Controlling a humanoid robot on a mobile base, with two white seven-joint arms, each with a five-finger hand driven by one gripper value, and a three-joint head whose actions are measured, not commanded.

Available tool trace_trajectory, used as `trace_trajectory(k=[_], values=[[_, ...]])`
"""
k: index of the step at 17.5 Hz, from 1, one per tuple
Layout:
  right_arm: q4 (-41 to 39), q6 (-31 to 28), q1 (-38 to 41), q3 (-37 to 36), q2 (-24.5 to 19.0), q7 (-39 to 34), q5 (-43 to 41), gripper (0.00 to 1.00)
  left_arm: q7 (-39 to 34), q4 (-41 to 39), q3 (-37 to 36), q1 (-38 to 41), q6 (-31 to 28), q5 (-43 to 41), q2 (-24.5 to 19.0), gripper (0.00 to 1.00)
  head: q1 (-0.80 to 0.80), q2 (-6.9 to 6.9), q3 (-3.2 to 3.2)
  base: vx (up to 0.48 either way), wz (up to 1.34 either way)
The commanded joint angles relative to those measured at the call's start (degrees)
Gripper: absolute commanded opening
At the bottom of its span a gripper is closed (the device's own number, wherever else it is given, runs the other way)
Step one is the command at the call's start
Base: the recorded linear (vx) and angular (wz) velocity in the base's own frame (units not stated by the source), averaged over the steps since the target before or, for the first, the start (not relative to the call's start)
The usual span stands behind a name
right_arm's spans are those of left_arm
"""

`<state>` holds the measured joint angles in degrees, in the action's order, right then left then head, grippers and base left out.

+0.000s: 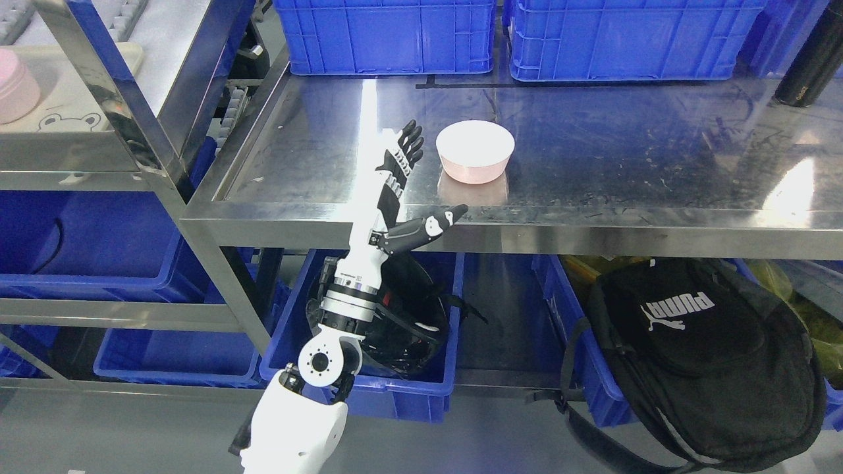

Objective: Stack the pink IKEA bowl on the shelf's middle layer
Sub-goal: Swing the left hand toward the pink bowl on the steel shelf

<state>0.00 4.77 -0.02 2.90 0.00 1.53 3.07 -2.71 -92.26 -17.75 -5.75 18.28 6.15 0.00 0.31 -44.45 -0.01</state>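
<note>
**Robot's left hand reaching beside a pink bowl on a steel worktop**

Nearest the camera, the robot's white left arm [296, 421] is rising from the bottom edge, left of the middle, and angling up toward the worktop. Behind the arm's wrist, a blue bin [408, 395] is sitting on the floor level under the worktop, holding a dark helmet-like object [402, 316]. To the right, a black backpack [698, 362] with a white logo is leaning against another blue bin below the worktop.

The left hand [411, 191] is stretching over the front edge of the steel worktop [625, 164]. Its fingers [411, 141] are extending straight and spread, with the thumb [438, 224] sticking out to the right along the worktop's front lip. The hand is holding nothing.

The pink bowl [475, 151] is standing upright on the worktop, just to the right of the fingertips and not touching them. Its reflection is showing on the steel in front of it.

At the left, a separate steel shelf [118, 112] is standing beside the worktop. On its upper visible layer, a cream tray [72, 99] with a bear drawing is carrying another pink container [14, 85], partly cut off by the frame edge. Blue bins are filling the shelf's lower levels.

Farthest back, two large blue crates [388, 36] are sitting along the rear of the worktop, and a dark bottle [810, 59] is standing at the far right corner.
</note>
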Motion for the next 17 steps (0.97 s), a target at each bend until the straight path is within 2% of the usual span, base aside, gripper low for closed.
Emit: trace_trajectory(k=[1, 3, 6, 8, 10, 13, 15, 17], values=[[-1.0, 0.0, 1.3, 0.0, 1.0, 0.0, 0.0, 1.00, 0.1, -0.1, 6.8, -0.1, -0.2, -0.6, -1.0, 1.00, 0.00, 0.00, 0.00, -0.003, 0.03], [-1.0, 0.0, 1.3, 0.0, 1.0, 0.0, 0.0, 1.00, 0.2, 0.0, 6.9, -1.7, -1.0, -1.5, -1.0, 1.00, 0.00, 0.00, 0.00, -0.001, 0.01], [-1.0, 0.0, 1.3, 0.0, 1.0, 0.0, 0.0, 1.00, 0.9, 0.3, 7.9, -7.4, -4.5, -10.2, -1.8, 1.00, 0.00, 0.00, 0.00, 0.000, 0.00], [-1.0, 0.0, 1.3, 0.0, 1.0, 0.0, 0.0, 1.00, 4.0, 0.3, 7.8, -9.9, -5.1, -17.4, -8.4, 1.00, 0.00, 0.00, 0.00, 0.000, 0.00], [-1.0, 0.0, 1.3, 0.0, 1.0, 0.0, 0.0, 1.00, 12.9, 0.1, 7.9, -13.6, -5.4, -24.9, -14.2, 1.00, 0.00, 0.00, 0.00, 0.000, 0.00], [-1.0, 0.0, 1.3, 0.0, 1.0, 0.0, 0.0, 1.00, 28.9, 0.1, 7.3, -23.4, -7.8, -39.7, -18.1, 0.99, 0.00, 0.00, 0.00, 0.000, 0.00], [-1.0, 0.0, 1.3, 0.0, 1.0, 0.0, 0.0, 1.00, 33.2, -0.1, 4.1, -27.2, -7.8, -50.3, -18.6, 0.99, 0.00, 0.00, 0.00, 0.000, 0.00], [-1.0, 0.0, 1.3, 0.0, 1.0, 0.0, 0.0, 1.00, 35.1, -0.2, -0.3, -30.4, -7.9, -54.8, -19.1, 0.99, 0.00, 0.00, 0.00, 0.000, 0.00]])
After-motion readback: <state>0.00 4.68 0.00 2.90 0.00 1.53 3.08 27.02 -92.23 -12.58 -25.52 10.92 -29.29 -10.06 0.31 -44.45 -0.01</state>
